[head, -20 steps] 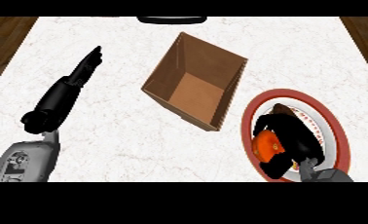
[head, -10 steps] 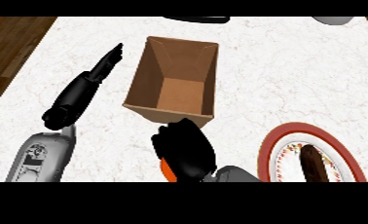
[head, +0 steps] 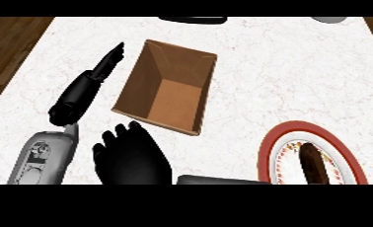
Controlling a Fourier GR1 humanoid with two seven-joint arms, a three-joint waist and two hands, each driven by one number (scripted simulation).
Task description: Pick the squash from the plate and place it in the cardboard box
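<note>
**A:** Squash first: where is it?

**B:** Out of sight. The right hand (head: 132, 158) hovers over the bench (head: 291, 63), just short of the near rim of the cardboard box (head: 142, 84). Its back is turned up and its fingers curl under. Nothing orange shows, so I judge the squash is wrapped inside that curl. The plate (head: 271, 141) at the right carries only a dark brown piece (head: 313, 164).

**A:** And the other hand?

**B:** The left hand (head: 108, 64) lies straight-fingered beside the box, resting and holding nothing.

**A:** How will the squash handle?

**B:** Probably stiff and smooth-skinned, with some heft. It is likely rounded, so it could slide out. Wrapping round its thick middle looks safest. The box seems light, so lower the squash well within the walls before letting go.
</note>
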